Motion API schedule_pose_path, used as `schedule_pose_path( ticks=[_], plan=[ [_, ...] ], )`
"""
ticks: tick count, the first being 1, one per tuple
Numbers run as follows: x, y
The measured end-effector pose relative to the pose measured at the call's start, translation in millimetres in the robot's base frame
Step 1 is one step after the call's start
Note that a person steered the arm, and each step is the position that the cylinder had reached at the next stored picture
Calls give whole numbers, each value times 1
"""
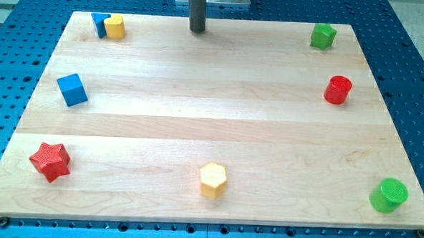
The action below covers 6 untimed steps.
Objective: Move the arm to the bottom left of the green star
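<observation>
The green star (323, 35) sits near the desk's (212, 126) top right corner; its points are hard to make out, so its facing cannot be told. My tip (196, 31) rests at the middle of the top edge, well apart from it; the rod's upper part is cut off. There is no hand, only the rod. A small blue block (99, 24) is partly hidden behind a yellow cylinder (115, 27) at the top left corner.

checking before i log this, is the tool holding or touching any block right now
Nothing is held. My tip stands alone at the board's top edge, apart from every block; the green star is far to the view's right.
</observation>
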<state>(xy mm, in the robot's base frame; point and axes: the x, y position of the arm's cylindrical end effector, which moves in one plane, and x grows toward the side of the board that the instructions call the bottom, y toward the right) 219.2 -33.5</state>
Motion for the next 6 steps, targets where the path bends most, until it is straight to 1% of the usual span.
schedule_pose_path(
  ticks=[3, 4, 5, 6],
  plan=[
    [0, 8],
    [1, 93],
    [12, 125],
    [73, 124]
  ],
)
